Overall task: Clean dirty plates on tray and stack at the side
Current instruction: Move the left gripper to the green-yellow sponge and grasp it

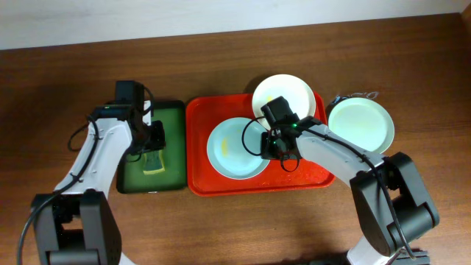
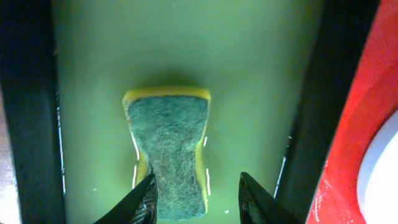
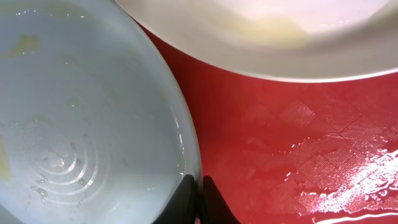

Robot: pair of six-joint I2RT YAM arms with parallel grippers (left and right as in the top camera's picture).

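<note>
Right now your left gripper hangs over the dark green tray with its fingers partly open astride the sponge; both fingertips are still above the sponge, clear of it, so nothing is clamped. Over on your right gripper, the fingers are pinched almost together, with the rim of the mint plate running into the seam between them, and that plate lies on the red tray near the cream plate. And the second mint plate sits on the table, just off the red tray's right end.
</note>
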